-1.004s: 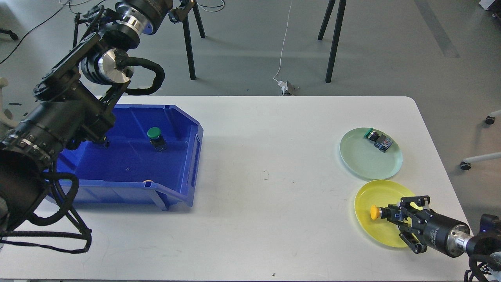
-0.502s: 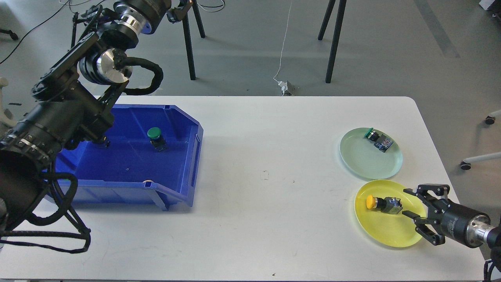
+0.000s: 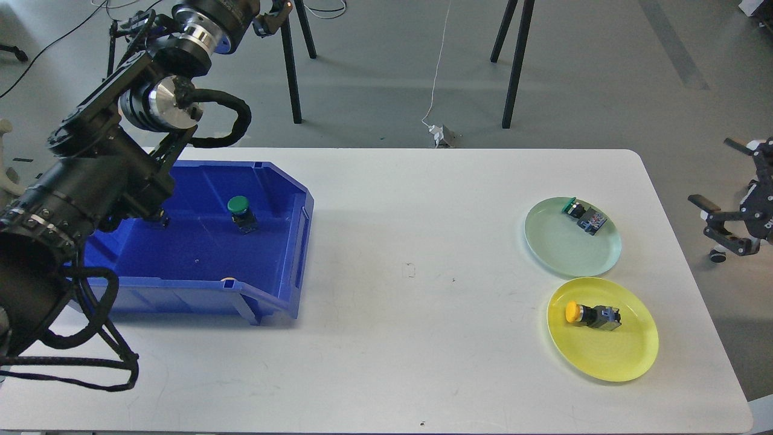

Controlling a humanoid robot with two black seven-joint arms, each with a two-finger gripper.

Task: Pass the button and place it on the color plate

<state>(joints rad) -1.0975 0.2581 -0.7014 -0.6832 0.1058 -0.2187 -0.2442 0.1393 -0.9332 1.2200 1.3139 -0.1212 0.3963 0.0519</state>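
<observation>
Yellow button lies on the yellow plate; right gripper jaws spread, empty; left jaws unreadable.

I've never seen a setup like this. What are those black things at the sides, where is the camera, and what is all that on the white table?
The camera sits in the robot's head, looking forward and down at the table. The bulky black shape on the left is its left arm; that arm's gripper is hard to make out. At the right edge is the right gripper, open, holding nothing, off the table's side. On the table, a blue bin contains a green button. Right of it lie two plates: a green plate carrying a green-capped button, and a yellow plate carrying a yellow button. Nothing is held.
</observation>
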